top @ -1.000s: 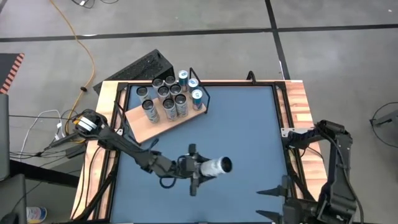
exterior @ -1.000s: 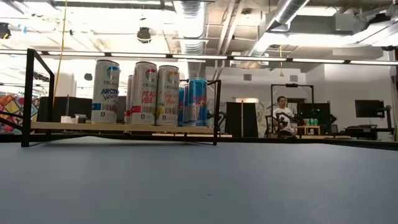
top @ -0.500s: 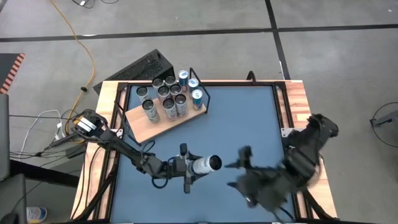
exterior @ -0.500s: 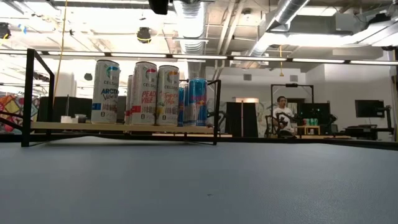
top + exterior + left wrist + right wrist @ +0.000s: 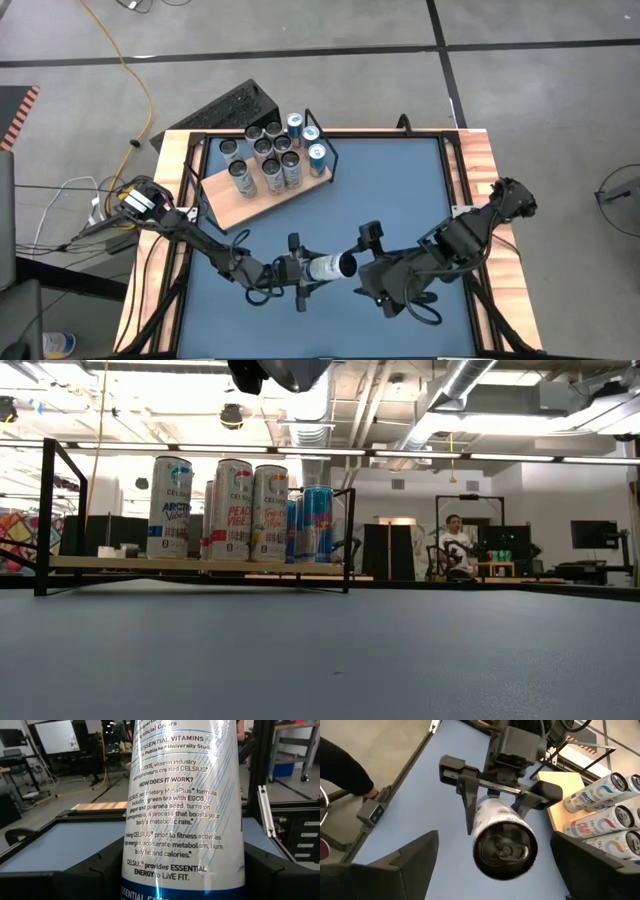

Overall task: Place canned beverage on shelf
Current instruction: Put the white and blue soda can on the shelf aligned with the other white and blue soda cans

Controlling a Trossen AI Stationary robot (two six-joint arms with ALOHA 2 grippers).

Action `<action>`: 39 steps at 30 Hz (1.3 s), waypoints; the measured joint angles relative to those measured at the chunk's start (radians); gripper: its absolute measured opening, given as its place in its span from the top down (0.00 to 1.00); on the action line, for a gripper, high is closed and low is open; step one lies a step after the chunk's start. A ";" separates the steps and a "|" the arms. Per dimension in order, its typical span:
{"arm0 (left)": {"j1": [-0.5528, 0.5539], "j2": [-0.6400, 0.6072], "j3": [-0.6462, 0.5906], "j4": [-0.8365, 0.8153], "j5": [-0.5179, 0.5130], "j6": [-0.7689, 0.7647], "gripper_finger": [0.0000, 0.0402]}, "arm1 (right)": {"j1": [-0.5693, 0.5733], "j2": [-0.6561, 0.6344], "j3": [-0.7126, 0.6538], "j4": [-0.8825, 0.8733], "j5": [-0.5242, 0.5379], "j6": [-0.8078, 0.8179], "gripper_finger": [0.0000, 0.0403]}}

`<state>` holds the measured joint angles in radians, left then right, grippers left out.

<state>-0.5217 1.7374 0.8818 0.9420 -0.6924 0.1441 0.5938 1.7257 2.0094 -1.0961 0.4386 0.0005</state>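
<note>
A white Celsius can (image 5: pixel 328 266) lies level in the air over the blue table's near middle, its pull-tab end (image 5: pixel 505 849) toward the table's right. My left gripper (image 5: pixel 308 268) is shut on it, and the can fills the left wrist view (image 5: pixel 182 810). My right gripper (image 5: pixel 365 272) is open, just right of the can's tab end and facing it, touching nothing. The shelf (image 5: pixel 240 205), a pale-wood board with a black wire frame (image 5: pixel 325 150), lies at the far left and carries several upright cans (image 5: pixel 268 155). My left gripper pinches the can's round side wall (image 5: pixel 479 815) between its two fingers (image 5: pixel 468 800), toward the can's bottom end. The fingers come level from the table's left and lie along the can. The can is lifted clear of the table, level, its tab end pointing right.
Wooden rails (image 5: pixel 480 165) edge the blue tabletop (image 5: pixel 400 190). In the low view the shelf's cans (image 5: pixel 235 510) stand on the board (image 5: pixel 190 564), and a dark shape (image 5: pixel 270 372) hangs at the top. A person (image 5: pixel 455 545) sits far behind in the room.
My right arm has swung from the table's near right corner toward the left and now faces the can's tab end with open fingers. My left gripper has carried the can a little toward the table's left, still level and clear of the table.
</note>
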 joint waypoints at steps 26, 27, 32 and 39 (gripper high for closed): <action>0.003 0.000 0.000 0.012 0.006 0.009 0.37 | -0.053 0.083 -0.002 -0.013 0.011 -0.028 0.17; 0.002 0.000 0.000 0.012 0.006 0.009 0.37 | -0.051 0.085 -0.002 -0.014 0.010 -0.029 0.20; 0.002 0.000 0.000 0.009 0.005 0.005 0.37 | -0.056 0.096 -0.002 -0.029 0.009 -0.028 0.34; 0.003 0.000 0.000 0.009 0.048 -0.006 0.37 | -0.061 0.095 -0.002 -0.030 -0.006 -0.033 0.45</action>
<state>-0.5182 1.7378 0.8822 0.9506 -0.6446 0.1381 0.5323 1.8210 2.0075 -1.1261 0.4324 -0.0323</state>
